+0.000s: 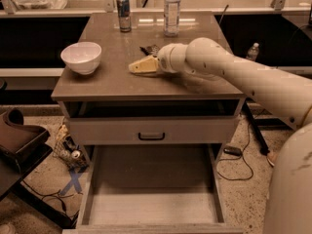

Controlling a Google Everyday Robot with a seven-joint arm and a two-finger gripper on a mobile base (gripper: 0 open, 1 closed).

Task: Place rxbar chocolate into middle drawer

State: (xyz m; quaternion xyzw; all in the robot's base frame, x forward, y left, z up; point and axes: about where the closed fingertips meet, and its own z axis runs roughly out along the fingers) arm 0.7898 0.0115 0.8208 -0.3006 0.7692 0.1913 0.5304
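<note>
Since the rxbar chocolate (pixel 148 49) lies on the cabinet top (pixel 107 77), just behind my gripper (pixel 141 67), nothing is done yet. Whether the gripper is open or closed, I can't tell. I must grab the bar and drop it into the open drawer (pixel 151 206) below.

Dark snack bar (pixel 148 49) lies flat just behind the gripper (pixel 134 68), which is low over the cabinet top (pixel 97 84). Drawer (pixel 153 204) pulled open, pale floor, well below the gripper.
</note>
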